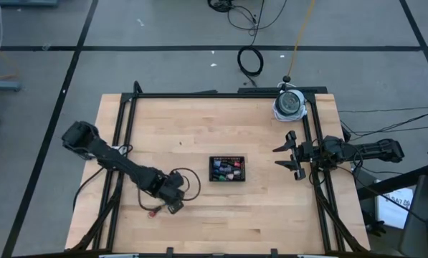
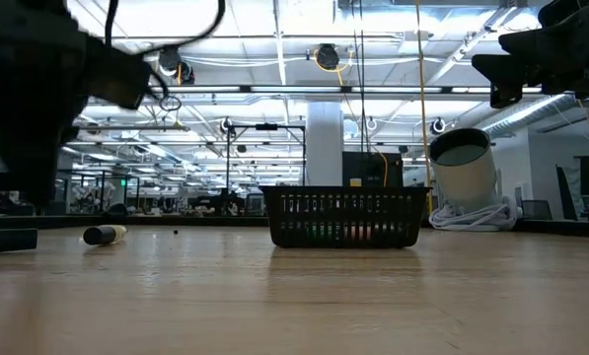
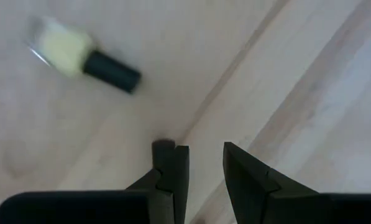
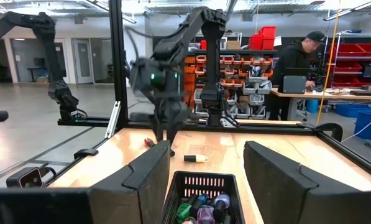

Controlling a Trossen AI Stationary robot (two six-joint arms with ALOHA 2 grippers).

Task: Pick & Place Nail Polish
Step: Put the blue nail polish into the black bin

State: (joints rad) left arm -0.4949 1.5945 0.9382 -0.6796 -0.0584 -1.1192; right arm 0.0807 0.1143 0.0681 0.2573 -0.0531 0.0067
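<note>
One yellow bottle [image 3: 79, 55] with a dark cap lies on its side on the bare table [image 1: 199, 129], apart from the rest; the low view shows it flat on the wood, well to one side of the tray [image 2: 343, 217], and the right wrist view shows it between the tray and the left arm. The left gripper [image 3: 201, 163] hangs low over the table near that bottle, its fingers a little apart with nothing between them, only wood showing in the gap. Just beside this gripper in the high view lies a small red bottle [image 1: 153, 212], near the table's front-left part. The other bottles [image 1: 226, 169] sit heaped in the black mesh tray near the table's middle, red, green, blue and purple among them. The right gripper [image 1: 291, 155] waits at the table's right edge, raised above the wood, fingers partly open and empty, pointing toward the tray. A white cylinder [image 1: 289, 104] stands at the back-right corner. A person [image 4: 300, 65] stands at a desk in the room beyond.
</note>
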